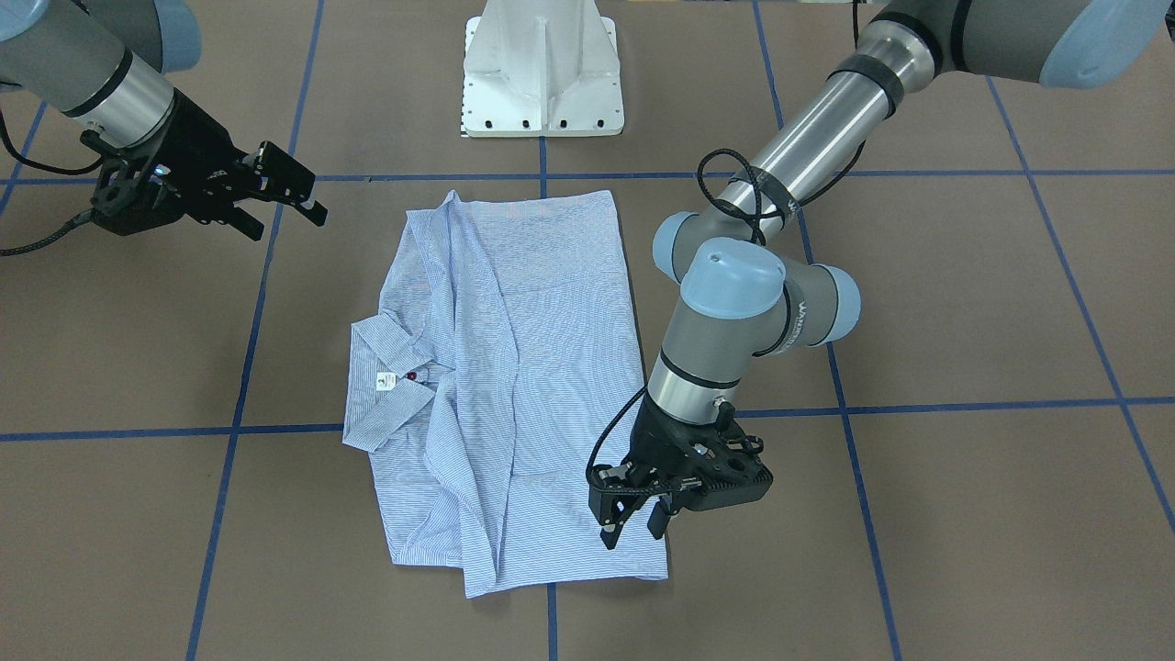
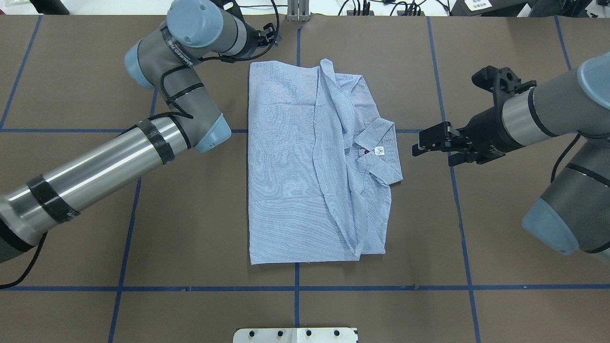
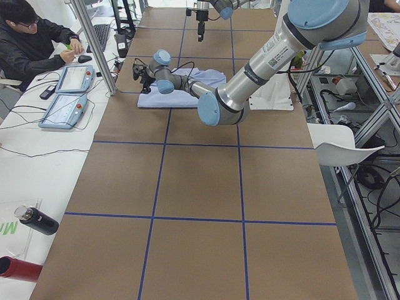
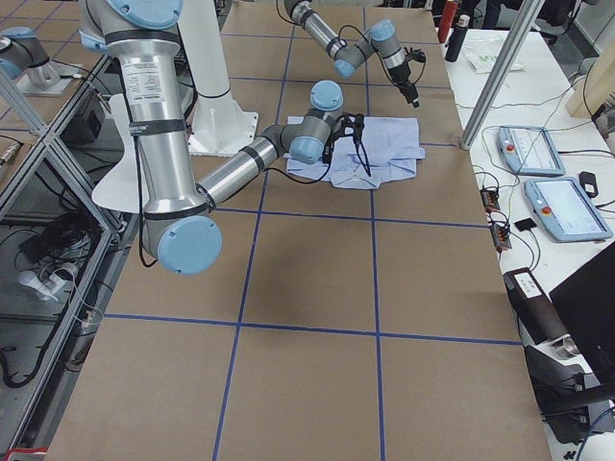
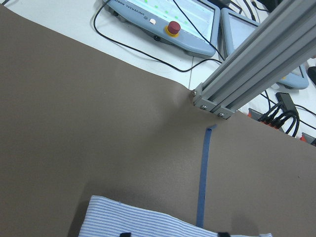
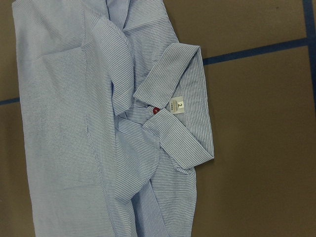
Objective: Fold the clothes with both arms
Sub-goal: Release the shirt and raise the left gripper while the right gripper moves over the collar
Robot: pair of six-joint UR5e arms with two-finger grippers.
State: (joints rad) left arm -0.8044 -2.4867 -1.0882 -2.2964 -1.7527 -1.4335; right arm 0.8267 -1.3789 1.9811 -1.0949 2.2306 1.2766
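The striped shirt lies folded into a long rectangle in the middle of the brown table, sleeves tucked in. Its collar with the white label points toward the right arm's side. It also shows in the overhead view as the shirt and in the right wrist view as the shirt. My left gripper hangs open just over the shirt's far corner, nothing between its fingers. The left wrist view shows only the hem of the shirt at its bottom edge. My right gripper is open beside the collar, apart from the cloth.
The white pedestal base stands at the robot's side of the table. Blue tape lines grid the brown surface. Teach pendants and an aluminium post sit past the far edge. A person sits at the side table.
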